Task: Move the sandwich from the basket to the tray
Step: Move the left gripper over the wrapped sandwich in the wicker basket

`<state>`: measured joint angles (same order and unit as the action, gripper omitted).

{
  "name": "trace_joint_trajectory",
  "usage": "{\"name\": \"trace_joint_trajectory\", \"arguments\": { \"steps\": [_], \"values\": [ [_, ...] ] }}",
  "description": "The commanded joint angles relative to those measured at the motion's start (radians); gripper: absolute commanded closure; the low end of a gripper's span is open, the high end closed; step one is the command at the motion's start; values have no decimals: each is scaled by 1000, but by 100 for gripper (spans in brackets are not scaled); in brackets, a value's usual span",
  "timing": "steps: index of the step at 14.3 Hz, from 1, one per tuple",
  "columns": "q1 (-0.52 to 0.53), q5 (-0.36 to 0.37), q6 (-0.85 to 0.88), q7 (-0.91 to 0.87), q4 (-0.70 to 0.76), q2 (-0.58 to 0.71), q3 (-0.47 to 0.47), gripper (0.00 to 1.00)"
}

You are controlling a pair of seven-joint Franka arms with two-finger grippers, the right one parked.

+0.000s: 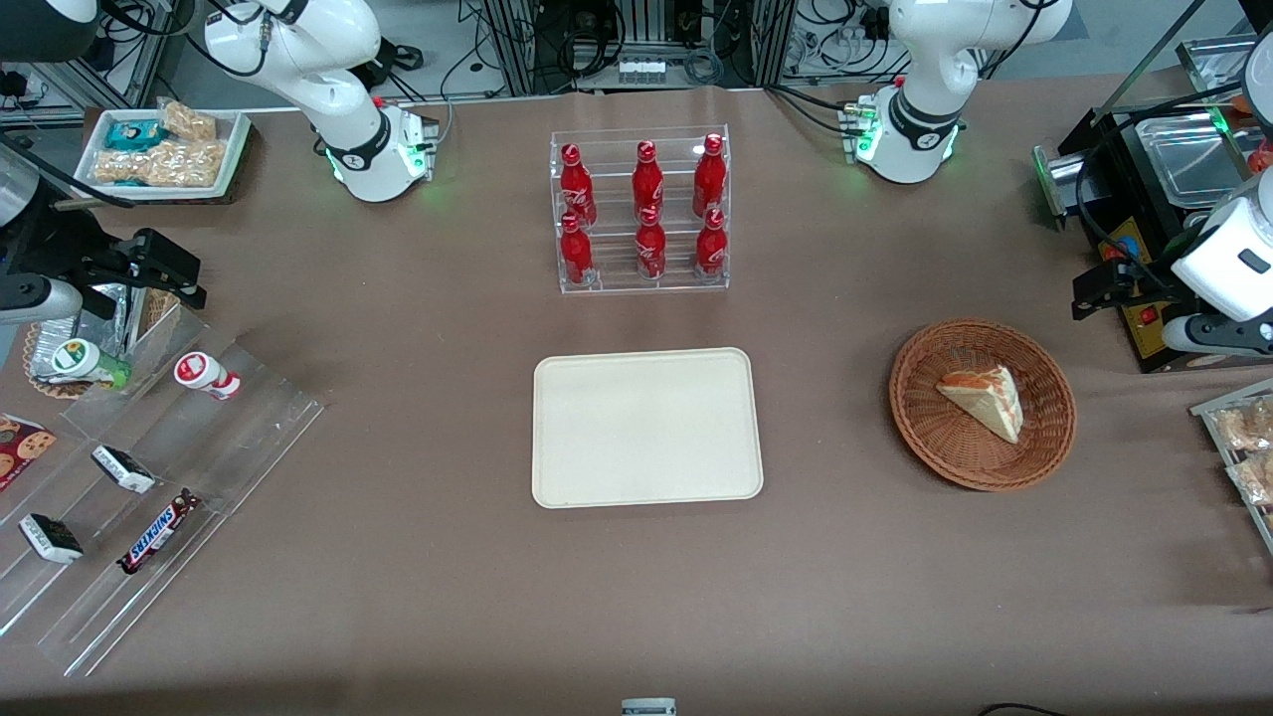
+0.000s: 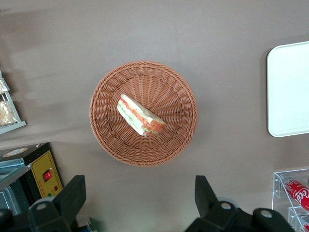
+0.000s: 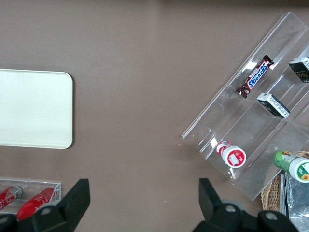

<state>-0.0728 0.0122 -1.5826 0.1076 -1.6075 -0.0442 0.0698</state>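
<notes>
Pincer (image 2: 140, 203) spread wide, high above sandwich (image 2: 140, 115) in basket (image 2: 108, 140).

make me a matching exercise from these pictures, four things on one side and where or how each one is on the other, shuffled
Things:
1. sandwich
2. tray
3. gripper
4. cola bottles

States or places:
A. open, high above the basket
B. standing in a clear tiered rack
C. lying in the basket
D. bare, nearer the front camera than the rack

Pairs: 1-C, 2-D, 3-A, 4-B
</notes>
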Motion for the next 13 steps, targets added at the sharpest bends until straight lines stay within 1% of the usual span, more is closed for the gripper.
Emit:
{"name": "trace_joint_trajectory", "arguments": {
  "steps": [1, 8, 13],
  "values": [
    [-1, 2, -7, 14, 5, 0, -1, 0],
    [-1, 2, 6, 14, -6, -19, -1, 0],
    [1, 8, -17, -11, -89, -43, 1, 0]
  ]
}}
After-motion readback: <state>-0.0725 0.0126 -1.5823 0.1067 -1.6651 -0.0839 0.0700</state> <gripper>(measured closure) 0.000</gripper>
